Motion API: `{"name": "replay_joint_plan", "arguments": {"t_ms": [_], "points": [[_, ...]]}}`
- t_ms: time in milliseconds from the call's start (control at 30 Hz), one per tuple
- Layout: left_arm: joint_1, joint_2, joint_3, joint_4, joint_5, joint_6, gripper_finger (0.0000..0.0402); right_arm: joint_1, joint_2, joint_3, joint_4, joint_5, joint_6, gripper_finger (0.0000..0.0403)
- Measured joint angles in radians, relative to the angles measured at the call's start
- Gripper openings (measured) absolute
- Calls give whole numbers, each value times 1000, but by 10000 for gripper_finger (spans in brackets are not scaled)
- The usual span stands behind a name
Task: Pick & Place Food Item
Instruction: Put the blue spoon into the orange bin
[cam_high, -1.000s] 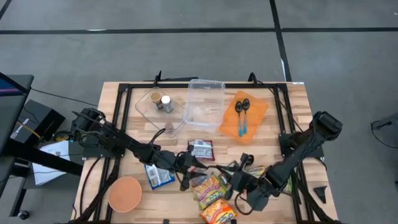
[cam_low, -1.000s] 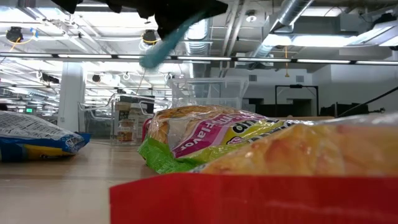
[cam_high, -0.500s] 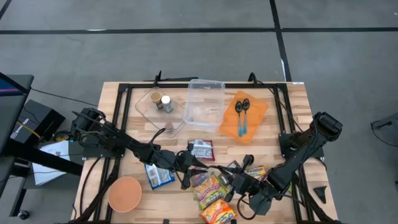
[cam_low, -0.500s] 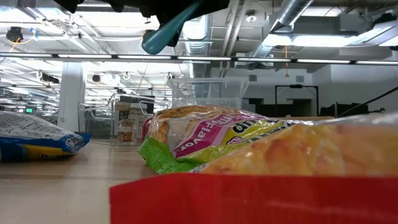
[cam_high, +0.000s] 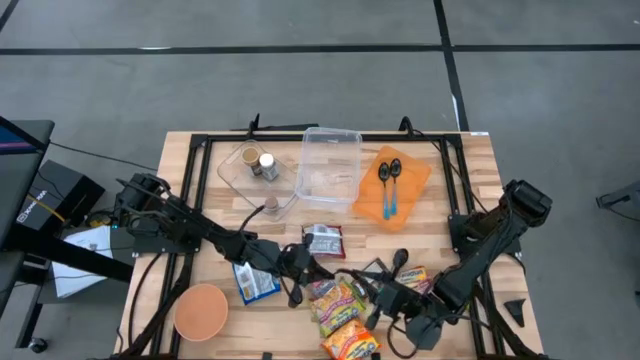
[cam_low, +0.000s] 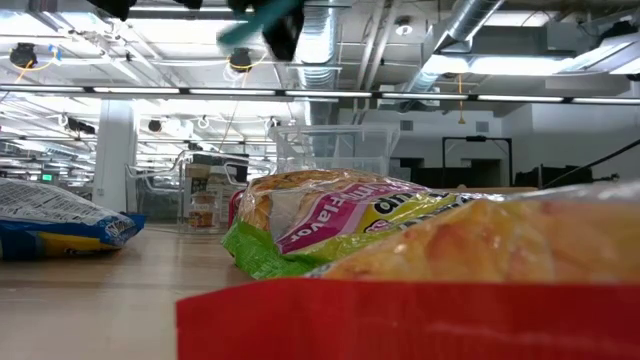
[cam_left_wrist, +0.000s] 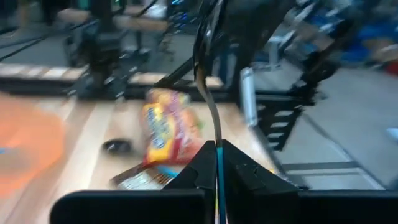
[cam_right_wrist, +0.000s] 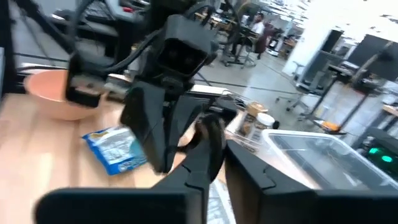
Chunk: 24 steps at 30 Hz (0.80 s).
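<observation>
Several food packets lie flat on the wooden table: a blue one (cam_high: 255, 283), a dark red one (cam_high: 323, 240), green-and-pink ones (cam_high: 338, 300) and an orange-yellow one (cam_high: 350, 343) at the near edge. My left gripper (cam_high: 303, 270) hovers shut between the blue and the green-and-pink packets, above the table, holding a spoon by its teal handle. My right gripper (cam_high: 387, 287) hovers just right of the green-and-pink packets, level and facing the left gripper. Its fingers (cam_right_wrist: 208, 140) stand a narrow slit apart with the spoon's dark end between them.
At the far side stand a clear plastic container (cam_high: 330, 165), a glass bowl with small jars (cam_high: 252, 168) and an orange cloth with two spoons (cam_high: 390, 182). An orange bowl (cam_high: 200, 310) sits at the near left. Another packet (cam_high: 415, 278) lies under the right arm.
My left gripper has shut on the spoon's teal handle and tipped its fingers upward; in the low view the teal handle has climbed toward the picture's top. The packets have stayed where they were.
</observation>
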<state>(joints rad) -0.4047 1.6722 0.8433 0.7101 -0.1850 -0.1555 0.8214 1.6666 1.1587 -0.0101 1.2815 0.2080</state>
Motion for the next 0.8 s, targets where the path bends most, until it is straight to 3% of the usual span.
{"name": "replay_joint_plan", "arguments": {"t_ms": [200,367,567,800], "points": [[-36,0,1,171,123,73,1,44,-39,-1,19,-4,4,107],[-86,-1,1,306,133,218,1,63,-44,-1,32,-6,2,158],[-133,-2,2,548,116,372,1,21,-42,-1,125,-166,-20,191],[-117,19,26,631,96,411,0,-46,-25,0,335,-380,-146,183]]}}
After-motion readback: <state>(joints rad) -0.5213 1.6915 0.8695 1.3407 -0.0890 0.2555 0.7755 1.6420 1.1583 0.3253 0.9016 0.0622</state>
